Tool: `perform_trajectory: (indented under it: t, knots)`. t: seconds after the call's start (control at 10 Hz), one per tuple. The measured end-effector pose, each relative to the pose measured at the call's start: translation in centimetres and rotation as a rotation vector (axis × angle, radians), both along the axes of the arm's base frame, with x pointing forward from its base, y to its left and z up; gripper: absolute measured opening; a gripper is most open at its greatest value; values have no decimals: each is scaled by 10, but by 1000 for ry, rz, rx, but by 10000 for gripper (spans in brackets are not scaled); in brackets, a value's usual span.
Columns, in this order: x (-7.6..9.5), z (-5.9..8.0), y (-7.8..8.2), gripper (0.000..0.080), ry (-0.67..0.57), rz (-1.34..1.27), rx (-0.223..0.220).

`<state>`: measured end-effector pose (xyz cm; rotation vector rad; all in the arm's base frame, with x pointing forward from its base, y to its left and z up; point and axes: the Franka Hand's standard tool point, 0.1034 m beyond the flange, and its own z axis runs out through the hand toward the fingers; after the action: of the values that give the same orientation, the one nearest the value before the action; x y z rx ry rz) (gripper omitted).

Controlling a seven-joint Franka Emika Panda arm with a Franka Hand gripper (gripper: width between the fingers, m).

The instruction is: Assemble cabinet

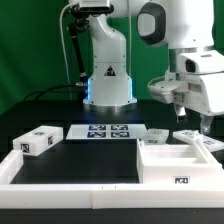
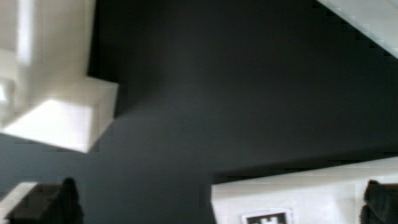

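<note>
The cabinet body point(image 1: 180, 166), a large white open box with inner compartments and a tag on its front, stands at the exterior view's front right. Small white tagged panels point(image 1: 190, 137) lie just behind it. A white tagged block point(image 1: 35, 142) lies at the left. My gripper point(image 1: 192, 120) hangs open above the small panels. In the wrist view the gripper point(image 2: 217, 198) is open, with its dark fingertips point(image 2: 50, 202) far apart. A white tagged panel point(image 2: 302, 192) lies below, between them and nearer one finger. Another white part point(image 2: 63, 105) lies off to the side.
The marker board point(image 1: 105, 132) lies flat at the back middle of the black table. The robot base point(image 1: 108, 80) stands behind it. A low white rim point(image 1: 70, 192) runs along the front and part of the left side of the table. Another small panel point(image 1: 155, 135) lies beside the marker board.
</note>
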<state>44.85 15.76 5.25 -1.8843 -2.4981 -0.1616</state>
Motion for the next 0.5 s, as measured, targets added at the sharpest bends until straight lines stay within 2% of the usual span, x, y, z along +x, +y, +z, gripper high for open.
perform_trajectory:
  t: [0.2,0.3,0.5]
  knots:
    - [-20,-6,14,797,-12,94,5]
    - [-29,-9,16,797,-3,94,6]
    - [-26,-9,13,797,-4,86,5]
